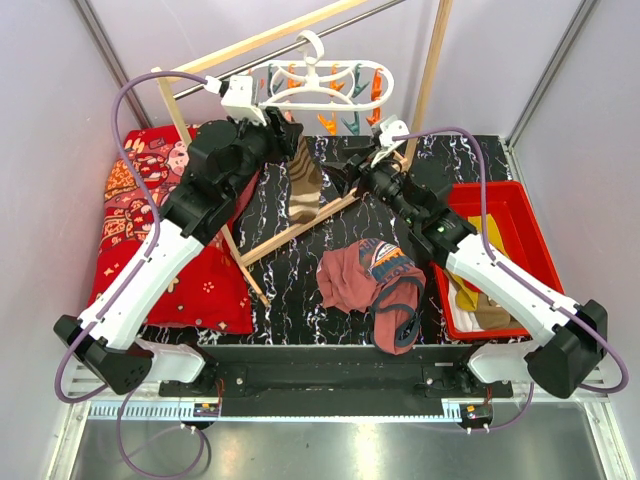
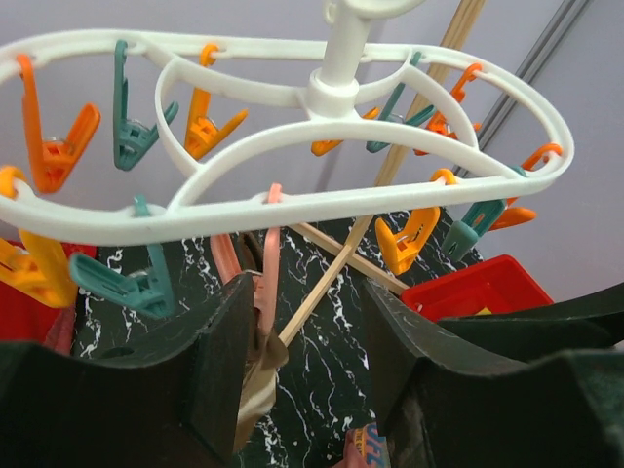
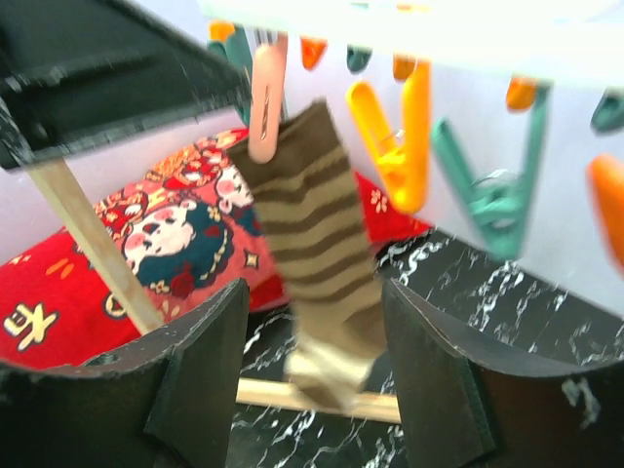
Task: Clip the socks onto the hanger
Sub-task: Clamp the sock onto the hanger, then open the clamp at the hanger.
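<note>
Above table [image 1: 290,270], striped sock [image 3: 317,253] vertical.

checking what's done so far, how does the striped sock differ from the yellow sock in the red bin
The striped sock is banded brown and tan; the yellow sock is plain mustard. The striped sock hangs straight down, clipped by a pink peg on the hanger; the yellow sock lies loose in the red bin, partly hidden by the right arm. Both are soft fabric.
</note>
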{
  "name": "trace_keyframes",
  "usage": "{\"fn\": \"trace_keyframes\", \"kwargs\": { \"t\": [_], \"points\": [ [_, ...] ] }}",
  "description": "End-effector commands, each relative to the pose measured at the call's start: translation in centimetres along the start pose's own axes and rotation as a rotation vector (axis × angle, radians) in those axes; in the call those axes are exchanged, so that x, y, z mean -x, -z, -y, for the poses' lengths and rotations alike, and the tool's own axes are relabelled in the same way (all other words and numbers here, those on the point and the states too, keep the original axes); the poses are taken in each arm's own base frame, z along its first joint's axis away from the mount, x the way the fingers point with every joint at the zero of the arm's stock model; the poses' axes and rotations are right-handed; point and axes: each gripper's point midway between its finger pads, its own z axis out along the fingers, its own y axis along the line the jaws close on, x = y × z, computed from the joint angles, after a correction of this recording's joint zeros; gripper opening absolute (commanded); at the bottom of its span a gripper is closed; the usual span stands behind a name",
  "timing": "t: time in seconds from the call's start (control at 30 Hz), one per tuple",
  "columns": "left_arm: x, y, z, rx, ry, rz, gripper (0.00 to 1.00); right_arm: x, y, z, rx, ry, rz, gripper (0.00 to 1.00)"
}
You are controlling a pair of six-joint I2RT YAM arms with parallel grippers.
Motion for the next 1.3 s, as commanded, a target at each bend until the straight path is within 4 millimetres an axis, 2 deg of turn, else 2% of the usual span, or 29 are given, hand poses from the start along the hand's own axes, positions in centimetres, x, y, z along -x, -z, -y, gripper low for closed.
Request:
{"fn": "trace_keyframes", "kwargs": {
  "t": [0.0, 0.07, 0.3, 0.57, 0.77, 0.97, 1.1, 1.27],
  "points": [
    [2.0, 0.5, 1.2, -0.046, 0.022, 0.035, 0.51, 4.3, -0.9, 0.0, -0.004, 0.069, 0.138, 0.65],
    [2.3, 0.8, 1.3, -0.051, 0.023, 0.039, 0.51, 3.9, -1.6, 0.1, -0.001, 0.09, 0.132, 0.64],
    [3.4, 2.8, 1.4, -0.065, 0.02, 0.06, 0.52, 5.0, -3.3, 0.2, 0.02, 0.095, 0.166, 0.63],
    [4.6, 4.4, 2.0, -0.106, 0.033, 0.085, 0.52, 4.7, -4.1, 2.1, -0.018, 0.049, 0.175, 0.63],
    [4.5, 3.9, 3.5, -0.172, 0.065, 0.066, 0.52, 5.3, -4.6, 2.4, 0.013, 0.031, 0.187, 0.65],
    [4.3, 2.8, 3.9, -0.181, 0.085, 0.057, 0.52, 5.4, -5.2, 1.5, 0.09, 0.028, 0.182, 0.65],
    [3.9, 2.3, 4.6, -0.211, 0.094, 0.038, 0.52, 5.5, -5.3, 1.3, 0.121, 0.029, 0.179, 0.6],
    [3.9, 1.9, 4.7, -0.214, 0.103, 0.037, 0.52, 5.5, -5.3, 0.9, 0.15, 0.028, 0.172, 0.48]
  ]
}}
